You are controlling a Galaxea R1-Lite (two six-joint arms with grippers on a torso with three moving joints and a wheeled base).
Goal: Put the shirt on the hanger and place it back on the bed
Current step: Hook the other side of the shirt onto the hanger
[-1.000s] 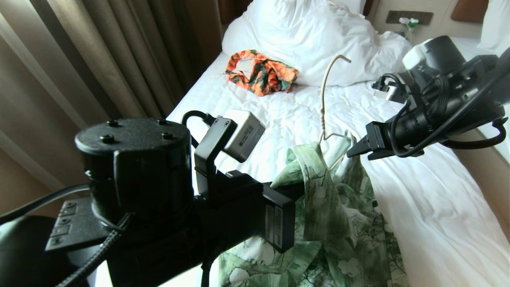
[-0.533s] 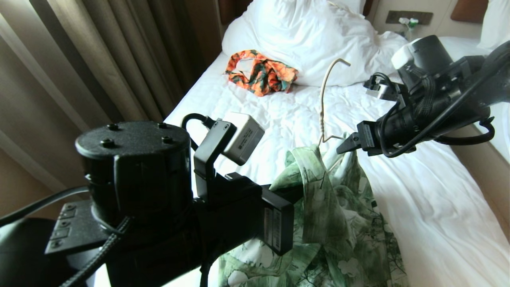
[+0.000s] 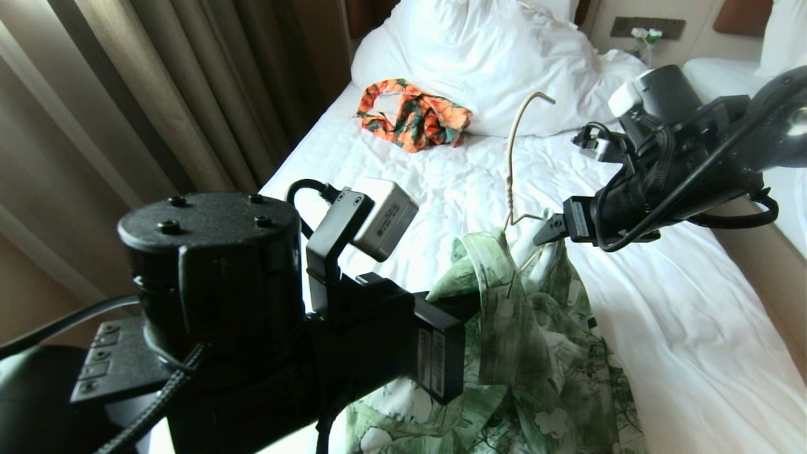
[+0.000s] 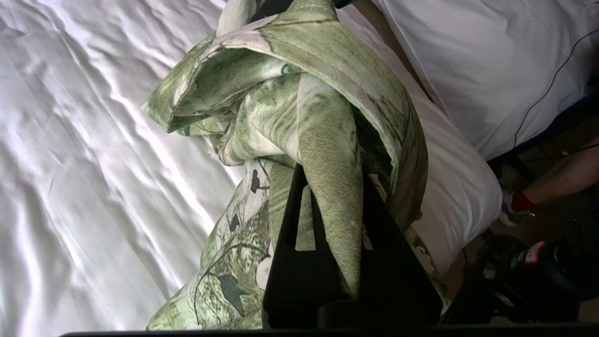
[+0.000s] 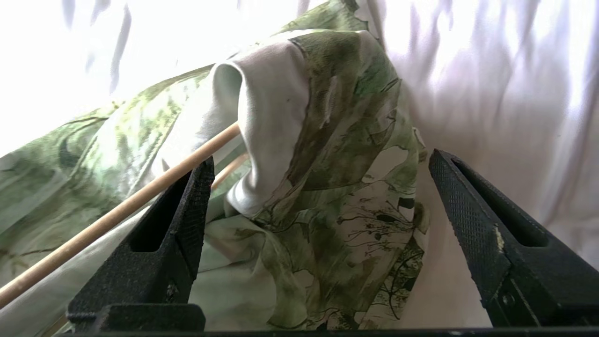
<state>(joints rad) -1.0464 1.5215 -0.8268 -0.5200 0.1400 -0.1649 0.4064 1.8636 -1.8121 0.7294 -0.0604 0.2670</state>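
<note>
The light green flowered shirt [image 3: 536, 353] lies bunched on the bed [image 3: 668, 315], raised at its collar. My left gripper [image 3: 470, 301] is shut on a fold of the shirt [image 4: 299, 93], and the cloth runs between its fingers [image 4: 285, 206]. The cream wire hanger [image 3: 509, 170] stands up out of the collar with its hook toward the pillow. My right gripper [image 3: 541, 234] hovers open just right of the hanger's neck, holding nothing. In the right wrist view the hanger's wire [image 5: 117, 215] passes outside one finger [image 5: 196, 201], and the shirt [image 5: 337, 140] lies beneath the open jaws.
An orange-and-green garment [image 3: 413, 113] lies near the bunched white duvet [image 3: 485, 57] at the head of the bed. Curtains [image 3: 157, 94] hang along the left side. A person's leg [image 4: 561, 182] shows beside the bed in the left wrist view.
My right gripper has shifted a little left toward the hanger's neck and its jaws have spread wider. The hanger's hook has barely moved. The left gripper has kept still on the shirt.
</note>
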